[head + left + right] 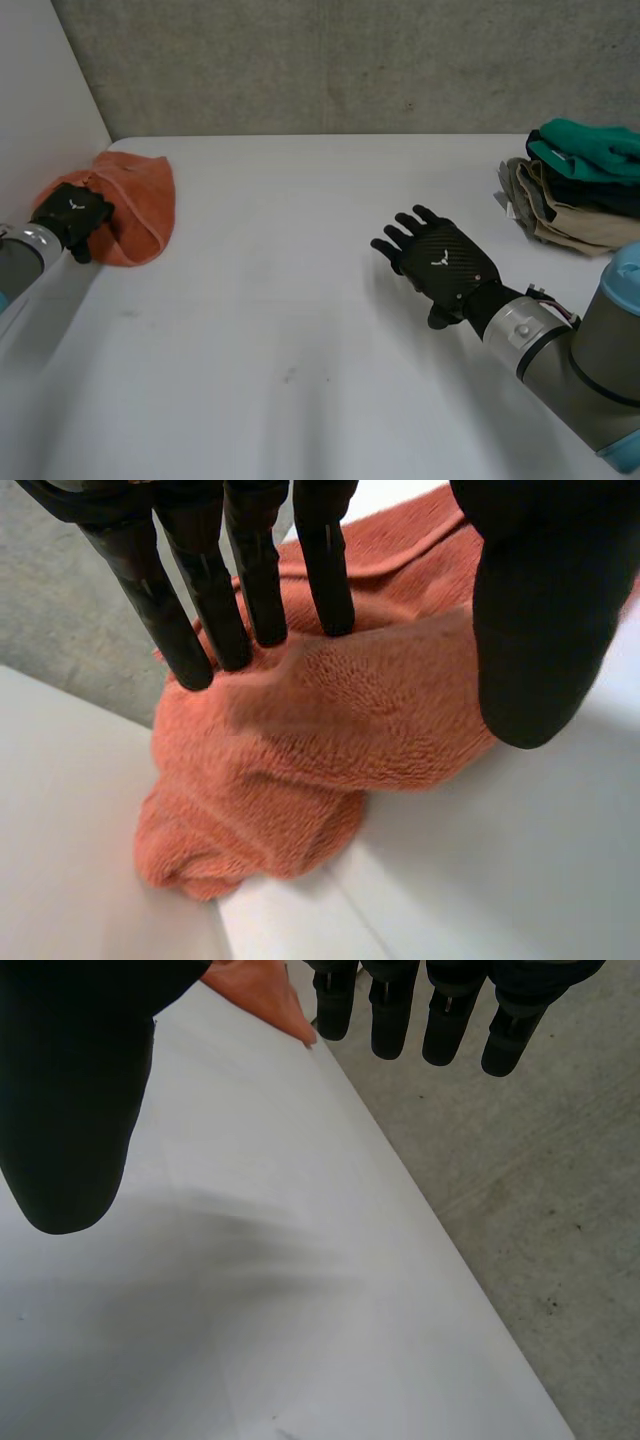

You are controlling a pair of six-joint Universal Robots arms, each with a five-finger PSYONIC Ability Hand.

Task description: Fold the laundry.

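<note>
Orange towel (pixel 138 205) bunched at the table's (pixel 300 330) far-left corner. Left hand (pixel 72 215) on its left edge, fingers (pixel 250 590) straight, tips touching cloth, thumb clear, nothing pinched. Right hand (pixel 440 262) mid-table, relaxed, empty. Probably best to drag the towel to open table, then spread it. Left wrist view shows fingertip contact; head view adds 1 folded stack (pixel 575 190).

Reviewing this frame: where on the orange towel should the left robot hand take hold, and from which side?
Probably the raised, thick fold of the orange towel, from above. The left robot hand rests there, straight fingers on one side of that ridge and thumb on the other, so closing would pinch it.
</note>
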